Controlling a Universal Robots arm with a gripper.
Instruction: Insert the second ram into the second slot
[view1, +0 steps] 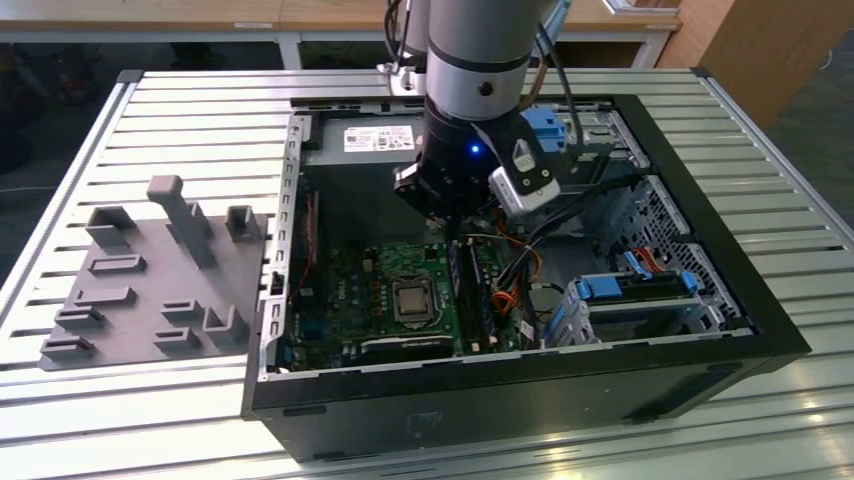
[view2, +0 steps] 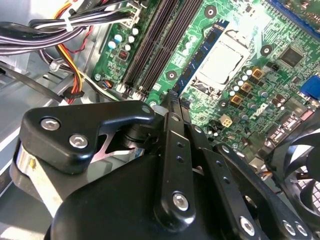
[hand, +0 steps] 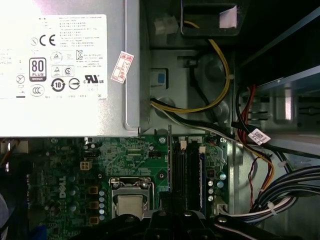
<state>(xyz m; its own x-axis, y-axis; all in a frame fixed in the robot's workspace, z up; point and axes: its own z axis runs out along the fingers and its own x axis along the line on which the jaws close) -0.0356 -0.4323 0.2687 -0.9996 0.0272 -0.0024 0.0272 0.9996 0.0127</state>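
The black two-finger gripper (view1: 461, 228) hangs low inside the open black computer case (view1: 767, 335), jaws pinched together on what looks like the second ram (hand: 170, 160), a thin flat circuit-board stick seen edge-on. Its long axis runs parallel to the long black memory slots (hand: 187, 170) at the green motherboard's (hand: 135, 155) cable-side edge. It sits just beside them and looks not yet seated.
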